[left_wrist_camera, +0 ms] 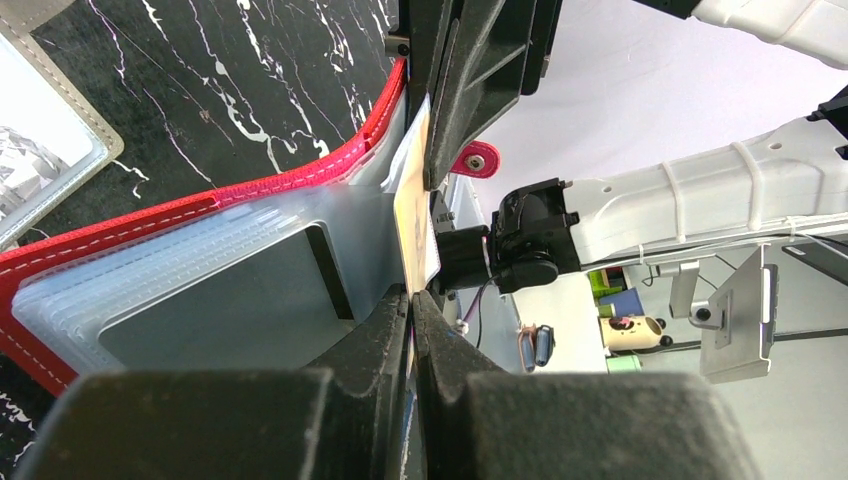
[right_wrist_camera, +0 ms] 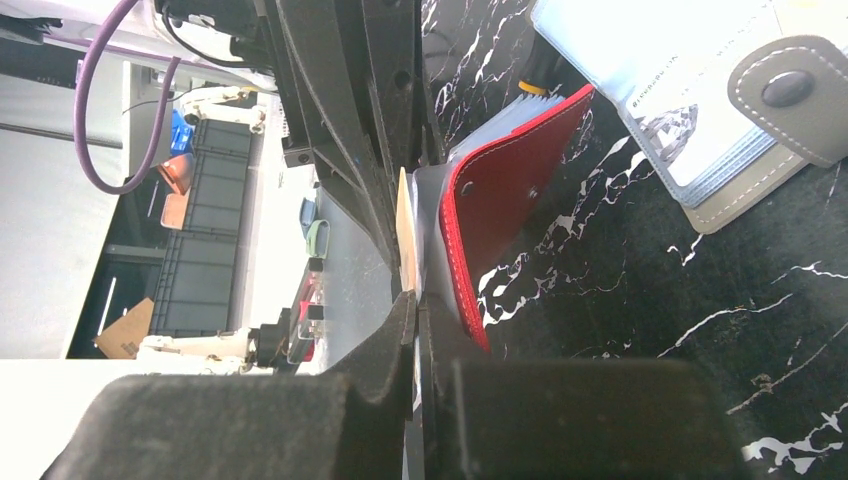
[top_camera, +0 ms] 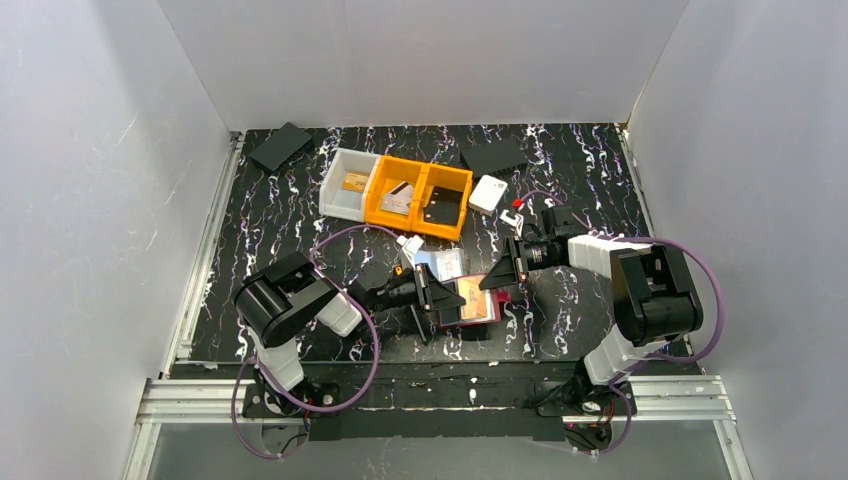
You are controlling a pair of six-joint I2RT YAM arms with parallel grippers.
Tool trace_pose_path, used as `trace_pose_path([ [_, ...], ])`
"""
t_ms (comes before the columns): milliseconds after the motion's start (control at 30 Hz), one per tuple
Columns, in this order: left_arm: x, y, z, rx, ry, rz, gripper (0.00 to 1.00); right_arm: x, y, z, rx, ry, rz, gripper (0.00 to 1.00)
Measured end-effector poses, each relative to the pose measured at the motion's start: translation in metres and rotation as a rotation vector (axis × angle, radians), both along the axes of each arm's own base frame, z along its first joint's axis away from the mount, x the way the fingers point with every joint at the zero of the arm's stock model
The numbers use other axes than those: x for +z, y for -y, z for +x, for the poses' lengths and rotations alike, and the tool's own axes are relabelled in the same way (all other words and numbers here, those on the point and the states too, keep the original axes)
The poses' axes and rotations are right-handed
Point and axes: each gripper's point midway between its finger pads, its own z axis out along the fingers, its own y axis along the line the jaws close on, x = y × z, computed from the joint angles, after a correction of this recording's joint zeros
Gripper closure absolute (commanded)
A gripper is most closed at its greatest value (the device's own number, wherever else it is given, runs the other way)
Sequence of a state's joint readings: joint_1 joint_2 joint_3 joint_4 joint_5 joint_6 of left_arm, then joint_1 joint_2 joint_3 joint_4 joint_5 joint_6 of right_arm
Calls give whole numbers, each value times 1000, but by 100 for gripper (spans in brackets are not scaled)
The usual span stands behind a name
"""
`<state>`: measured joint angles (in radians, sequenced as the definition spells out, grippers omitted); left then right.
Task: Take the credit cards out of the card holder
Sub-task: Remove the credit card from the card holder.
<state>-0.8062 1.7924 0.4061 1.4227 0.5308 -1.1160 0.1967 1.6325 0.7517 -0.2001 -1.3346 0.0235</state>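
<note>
Gripping from two opposite sides, both arms meet at the red card holder (right_wrist_camera: 500,200), which lies open on the dark marbled surface (right_wrist_camera: 650,330) with its stack of clear sleeves (left_wrist_camera: 250,270) spread flat. One leaf at the holder's open edge stands up, and a cream credit card (left_wrist_camera: 413,235) stands inside or just against it. The left pincer (left_wrist_camera: 412,305) is clenched on the near end of this upright leaf, and the right pincer (right_wrist_camera: 414,310) is clenched on the far end. Card and plastic lie so close together that I cannot tell surely which layer each pincer has. My judgement is that the left one pins the sleeve and the right one has the card. This would explain the arrangement, because one side must anchor the soft holder so that the card slides out and does not drag the holder along. The card looks only partly out, so the step in hand is the pull itself. A second, grey card holder (right_wrist_camera: 800,120) lies just beyond the red one, open with its snap flap unfastened. The risk is that the sleeve comes away together with the card.
</note>
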Motion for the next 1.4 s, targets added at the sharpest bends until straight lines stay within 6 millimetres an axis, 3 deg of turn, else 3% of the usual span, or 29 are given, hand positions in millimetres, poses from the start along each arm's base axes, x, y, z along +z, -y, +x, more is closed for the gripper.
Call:
trace_pose_path([
  [267,-2,-3,-2,-9,-11,1,94,-2,0,1,-4,-2,-7,93],
  [500,-2,-3,-2,-16,-17,0,100,-2,1,1,-6,-3,-9,91],
  [900,-6,-6,-4,-13,-25,11,100,-6,2,4,-19,1,-27,77],
  [1267,-17,-16,-7,0,-44,37,100,-7,2,5,-23,3,-35,94],
  [1333,-17,-16,-6,1,-44,37,100,-8,2,5,-26,6,-41,92],
  [1400,-17,-16,-6,1,-45,37,100,-11,3,5,-26,14,-52,82],
])
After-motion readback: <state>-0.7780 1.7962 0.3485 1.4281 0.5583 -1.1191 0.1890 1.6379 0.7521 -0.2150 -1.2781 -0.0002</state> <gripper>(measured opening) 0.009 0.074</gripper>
